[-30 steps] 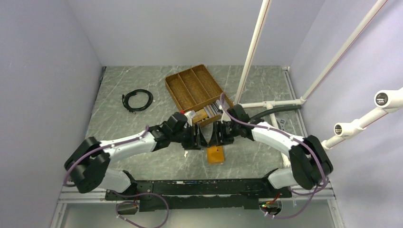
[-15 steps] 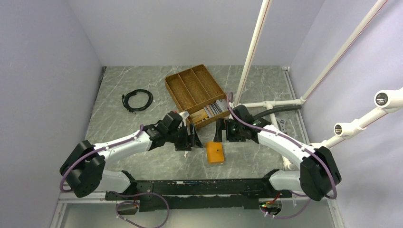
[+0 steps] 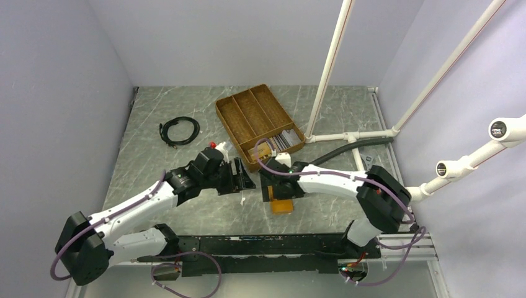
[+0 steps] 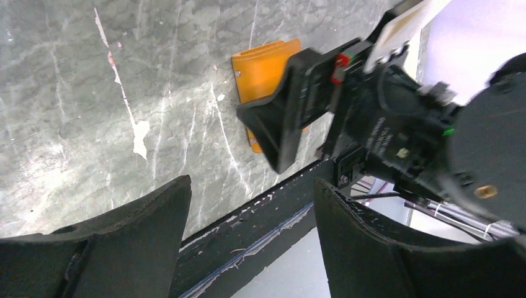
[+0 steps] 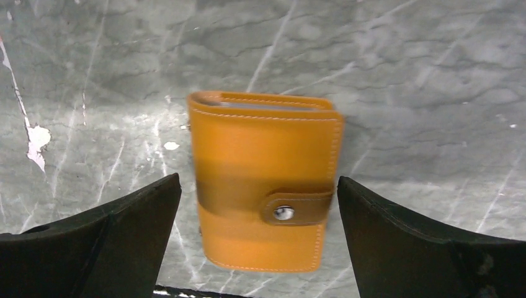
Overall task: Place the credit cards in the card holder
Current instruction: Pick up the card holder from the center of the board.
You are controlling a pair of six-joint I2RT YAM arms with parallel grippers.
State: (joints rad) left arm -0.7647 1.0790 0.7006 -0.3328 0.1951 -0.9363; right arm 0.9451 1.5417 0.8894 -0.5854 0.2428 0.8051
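Observation:
The card holder (image 5: 267,198) is an orange-tan wallet lying folded shut on the marble table, with its dark snap tab fastened. My right gripper (image 5: 257,181) hangs open just above it, one finger on each side, touching nothing. From above, the card holder (image 3: 283,206) shows partly under the right gripper (image 3: 273,194). My left gripper (image 3: 245,177) is open and empty, off to the holder's left. In the left wrist view the left gripper (image 4: 251,186) points at the card holder (image 4: 263,62) and the right arm's hand. Credit cards (image 3: 280,140) lie stacked in the tray's near compartment.
The brown divided wicker tray (image 3: 248,112) stands behind the grippers. A coiled black cable (image 3: 180,131) lies at the back left. White pipes (image 3: 347,135) and a dark hose run along the right side. The black base rail (image 3: 260,242) borders the near edge.
Both grippers opened wider and drew apart. The left arm pulled back to the left. The right gripper turned and came down over the card holder, which stayed on the table.

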